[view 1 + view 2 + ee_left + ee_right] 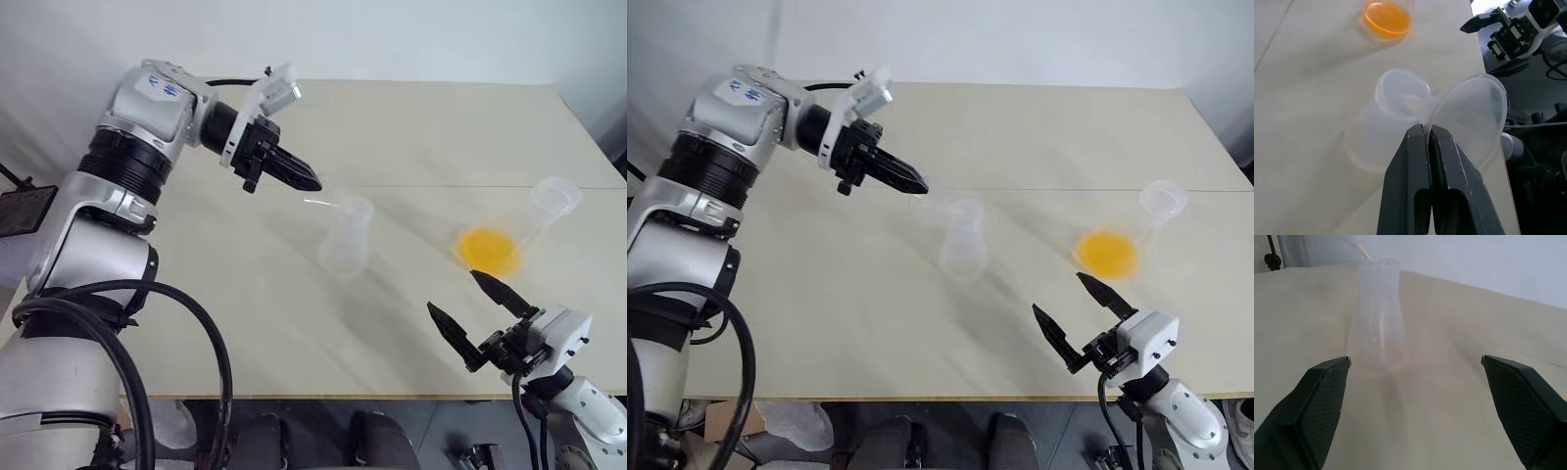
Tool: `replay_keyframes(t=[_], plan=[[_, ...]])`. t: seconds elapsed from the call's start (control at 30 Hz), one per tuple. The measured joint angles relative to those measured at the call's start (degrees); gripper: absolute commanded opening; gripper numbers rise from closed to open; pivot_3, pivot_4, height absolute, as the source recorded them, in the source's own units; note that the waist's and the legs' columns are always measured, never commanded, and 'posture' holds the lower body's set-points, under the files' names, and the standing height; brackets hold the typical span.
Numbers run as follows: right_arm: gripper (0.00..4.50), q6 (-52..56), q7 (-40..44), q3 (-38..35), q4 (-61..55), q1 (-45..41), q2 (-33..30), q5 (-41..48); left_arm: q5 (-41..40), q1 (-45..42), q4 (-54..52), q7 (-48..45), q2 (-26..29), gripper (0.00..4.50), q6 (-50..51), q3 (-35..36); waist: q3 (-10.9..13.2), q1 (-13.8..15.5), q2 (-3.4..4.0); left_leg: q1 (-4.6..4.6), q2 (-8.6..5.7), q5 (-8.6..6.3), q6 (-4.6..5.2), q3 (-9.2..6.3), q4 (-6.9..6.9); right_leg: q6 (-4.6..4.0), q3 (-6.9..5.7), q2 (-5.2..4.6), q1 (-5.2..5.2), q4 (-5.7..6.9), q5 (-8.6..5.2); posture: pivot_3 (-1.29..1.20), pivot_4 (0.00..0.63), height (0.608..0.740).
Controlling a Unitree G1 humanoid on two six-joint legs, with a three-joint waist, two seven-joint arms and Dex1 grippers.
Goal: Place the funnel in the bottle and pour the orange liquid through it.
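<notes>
1. My right gripper [477, 305]: nearest item, low over the front edge of the table [431, 137]. Jaws spread wide apart, nothing between them. In the right wrist view both finger bases are cut off by the lower border.

2. My left gripper [1426, 132]: raised above the table, ahead of and well apart from the right one. Jaws pressed together on the thin rim of the funnel [1469, 117]. The clamp is plain in the left wrist view; in the head views the fingers taper to one dark point.

3. The funnel: clear plastic, cone mouth fanning out just past my left fingertips. Its stem reaches toward the bottle's mouth, but clear on clear, I cannot tell whether it has entered the neck. In the head views it is nearly invisible, reduced to a faint bright line off the left fingertips.

4. The bottle [345, 238]: clear conical flask, upright on the table, directly beyond and below my left jaws, rim just beside the funnel. Straight ahead of the open right jaws, well apart from them. Its outline fades into the pale tabletop.

5. The orange liquid [485, 247]: shallow bright pool in the base of a second clear flask [549, 201], farther along the table past the right jaws. Whether that flask stands or leans, I cannot tell.
</notes>
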Motion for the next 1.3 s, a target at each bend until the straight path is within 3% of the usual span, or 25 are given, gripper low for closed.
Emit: replay_keyframes(t=[0.23,0.33,0.77,1.0,1.3], plan=[[4.5,-1.2,-0.7,-1.0,-0.1,0.7,0.0,0.0,2.2,-2.4,3.3,0.0,-3.7,0.05,-2.4,-0.5,0.0,0.0,0.0,-0.01,0.0,0.0,0.0,0.04,0.0,0.0,-0.01,0.0,-0.01,-0.01,0.0,0.0,0.15,0.74],[4.5,-1.9,-1.7,-2.5,-0.2,1.0,0.1,0.0,3.1,-2.9,5.3,0.0,-5.0,0.57,-3.4,-0.5,0.0,0.0,-0.01,-0.01,0.0,0.0,0.0,0.05,0.0,0.0,-0.01,0.0,0.0,-0.01,0.0,0.0,0.15,0.74],[4.5,-3.6,-3.1,-1.7,-0.2,1.6,1.8,-1.7,7.7,-3.9,12.3,0.0,-10.5,4.31,-7.2,5.5,0.0,0.0,-0.01,-0.04,-0.01,0.0,0.01,0.13,0.0,0.0,-0.02,0.0,-0.01,-0.02,0.0,0.0,0.15,0.74],[4.5,-3.8,-3.7,-1.5,-0.2,-0.9,1.9,-1.7,5.1,0.5,8.0,0.0,-7.6,4.41,-11.1,16.7,0.0,-0.6,0.01,0.0,0.03,0.01,0.01,-0.13,-0.02,0.0,0.0,0.0,-0.05,0.04,0.0,0.0,0.15,0.74],[4.5,-3.3,-6.0,-6.8,1.7,-3.5,1.9,3.1,-0.3,28.6,-12.3,5.3,0.0,4.41,-24.5,34.5,0.0,-1.4,0.08,0.02,0.0,0.0,0.03,-0.31,0.03,-0.01,-0.06,-0.07,0.0,0.17,0.0,0.0,0.15,0.74]])
